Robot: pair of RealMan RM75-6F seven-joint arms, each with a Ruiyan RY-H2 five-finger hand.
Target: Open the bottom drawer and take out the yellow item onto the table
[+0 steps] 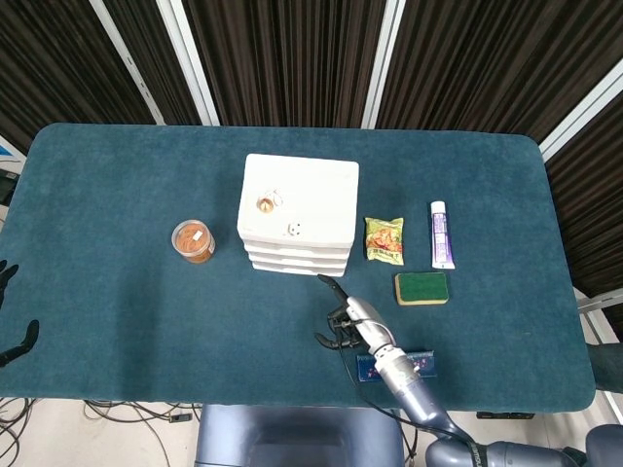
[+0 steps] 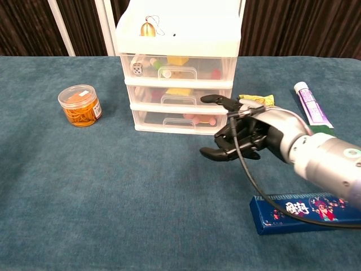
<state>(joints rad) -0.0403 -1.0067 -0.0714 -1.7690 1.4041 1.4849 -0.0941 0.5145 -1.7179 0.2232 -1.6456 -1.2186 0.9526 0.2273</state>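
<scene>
On the blue tabletop (image 1: 117,321) we see a white drawer unit (image 1: 299,215) with three clear drawers, all closed. The bottom drawer (image 2: 179,121) holds pink and other small things we can make out through its front; we cannot tell from these views which of them is the yellow item. A yellow shape shows in the top drawer (image 2: 178,66) and another in the middle drawer (image 2: 178,95).

Our right robot hand (image 2: 240,131) hovers just in front of the unit's lower right corner, near the bottom drawer but apart from it. Its fingers (image 2: 217,99) are spread and slightly curled, and it grasps nothing. In the head view the same robot hand (image 1: 348,319) sits between the unit and the dark blue box (image 1: 397,365) at the near edge.

Our left robot hand (image 1: 12,326) shows only as dark fingertips at the left border of the head view, well apart from everything; they look spread, with nothing in them.

Left of the unit stands a small jar (image 2: 80,105) with orange contents. To the right lie a snack packet (image 1: 384,239), a white and purple tube (image 1: 441,234) and a green sponge (image 1: 421,288). A small bell (image 2: 148,27) rests on the unit's top.
</scene>
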